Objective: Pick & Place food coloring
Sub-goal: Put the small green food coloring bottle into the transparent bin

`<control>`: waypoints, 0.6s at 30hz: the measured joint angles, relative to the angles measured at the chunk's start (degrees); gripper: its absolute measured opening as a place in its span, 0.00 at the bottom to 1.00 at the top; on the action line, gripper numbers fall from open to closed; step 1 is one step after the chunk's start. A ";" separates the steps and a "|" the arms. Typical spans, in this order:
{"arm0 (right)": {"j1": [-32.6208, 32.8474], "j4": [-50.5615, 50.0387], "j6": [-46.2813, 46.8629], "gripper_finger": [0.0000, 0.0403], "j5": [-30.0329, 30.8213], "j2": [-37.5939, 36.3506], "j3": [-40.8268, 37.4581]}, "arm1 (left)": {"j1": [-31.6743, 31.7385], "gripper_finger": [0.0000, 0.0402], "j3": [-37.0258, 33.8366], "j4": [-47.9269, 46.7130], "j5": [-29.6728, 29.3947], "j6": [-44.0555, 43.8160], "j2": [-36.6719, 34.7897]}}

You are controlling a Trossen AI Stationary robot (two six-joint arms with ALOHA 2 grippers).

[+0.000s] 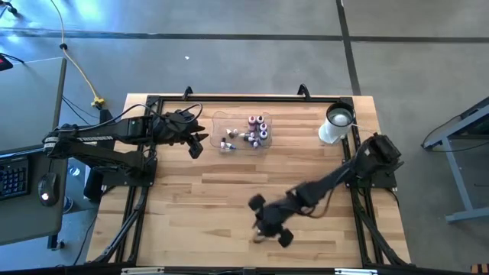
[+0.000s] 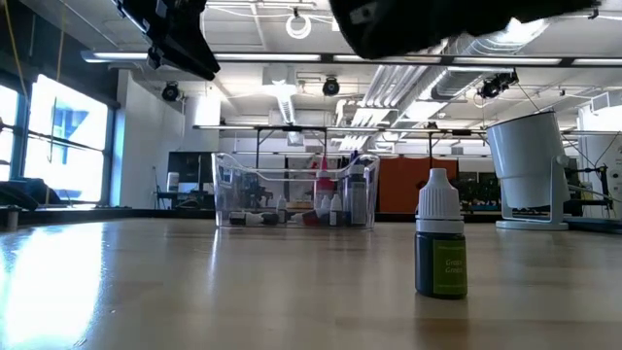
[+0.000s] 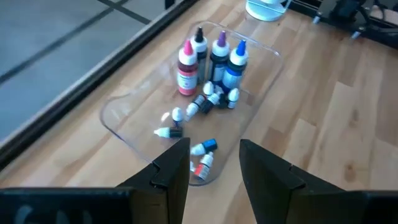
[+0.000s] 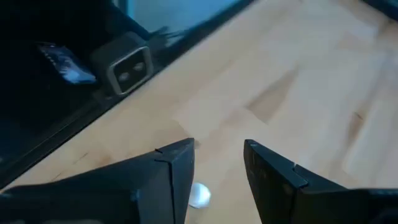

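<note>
One small green food coloring bottle (image 2: 441, 248) with a white cap (image 4: 199, 195) stands upright on the wood near the table's near edge. My right gripper (image 4: 217, 155) hangs open above it, clear of the cap, as the low view shows. Several more food coloring bottles (image 3: 211, 74) sit in the clear tray (image 3: 124, 121) by the far edge; some stand upright with red, purple and blue tips, others lie on their sides. My left gripper (image 3: 214, 152) is open and hovers above the tray's left end (image 1: 218, 131), touching nothing.
A white cup-like object (image 1: 336, 126) stands at the far right of the table, right of the tray. Black frame rails (image 1: 244, 99) run along the table's edges. Bare wood (image 1: 206, 198) lies between the tray and the green bottle.
</note>
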 joint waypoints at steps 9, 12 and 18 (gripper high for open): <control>-2.59 32.57 9.78 0.33 -4.42 0.15 -19.70 | 0.00 0.34 -0.04 0.14 0.77 -0.30 0.07; -4.32 43.92 13.87 0.33 -9.45 0.80 -23.22 | 0.00 0.34 -0.04 0.11 0.77 -0.30 0.07; -4.53 48.97 15.52 0.33 -11.59 5.42 -23.44 | 0.00 0.34 -0.04 0.05 0.75 -0.30 0.07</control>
